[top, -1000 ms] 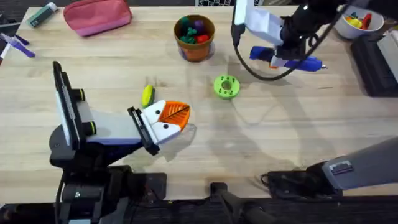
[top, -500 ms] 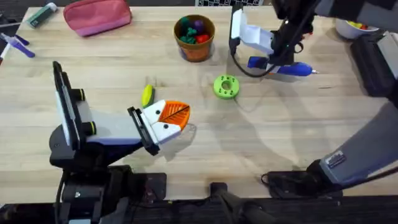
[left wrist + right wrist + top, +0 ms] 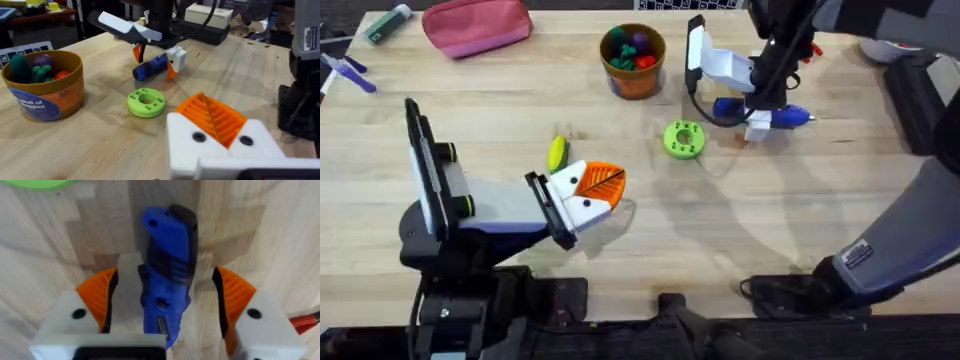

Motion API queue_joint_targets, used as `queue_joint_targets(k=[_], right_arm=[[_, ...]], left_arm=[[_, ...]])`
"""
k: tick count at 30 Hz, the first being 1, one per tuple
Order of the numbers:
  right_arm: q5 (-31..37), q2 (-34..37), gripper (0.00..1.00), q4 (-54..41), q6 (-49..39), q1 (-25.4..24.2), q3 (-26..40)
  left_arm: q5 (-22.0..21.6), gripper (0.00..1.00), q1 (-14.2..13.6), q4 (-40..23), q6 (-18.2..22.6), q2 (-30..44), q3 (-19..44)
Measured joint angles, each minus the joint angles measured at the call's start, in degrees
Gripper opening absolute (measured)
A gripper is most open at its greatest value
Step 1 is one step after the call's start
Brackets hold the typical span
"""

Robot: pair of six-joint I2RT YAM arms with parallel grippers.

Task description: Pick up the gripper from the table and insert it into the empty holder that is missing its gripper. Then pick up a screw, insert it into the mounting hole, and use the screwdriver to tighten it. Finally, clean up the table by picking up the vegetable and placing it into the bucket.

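With my right claw (image 3: 165, 305) spread wide astride the screwdriver (image 3: 167, 270) lying on the tabletop (image 3: 770, 230), tightening looks undone, and the vegetable (image 3: 556, 153) lies outside the bucket (image 3: 633, 60).

One camera looks down from high up, over the arm bases, at the whole table (image 3: 650, 240). The left wrist camera sits low and looks across the wood — far off it sees the green disc (image 3: 146, 102) and blue screwdriver (image 3: 151, 67). The right wrist camera looks straight down, very close, at that same screwdriver (image 3: 167, 270).
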Motion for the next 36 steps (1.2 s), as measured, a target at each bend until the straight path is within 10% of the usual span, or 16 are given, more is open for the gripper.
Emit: queue_joint_targets(k=[17,36], right_arm=[[0.0,-9.6,0.994,-0.5,13.1,0.2,0.0],[-0.2,-35.6,0.993,-2.6,57.9,6.9,2.3]], left_arm=[[0.0,0.006,0.0,0.0,0.0,0.0,0.0],[0.0,0.006,0.0,0.0,0.0,0.0,0.0]])
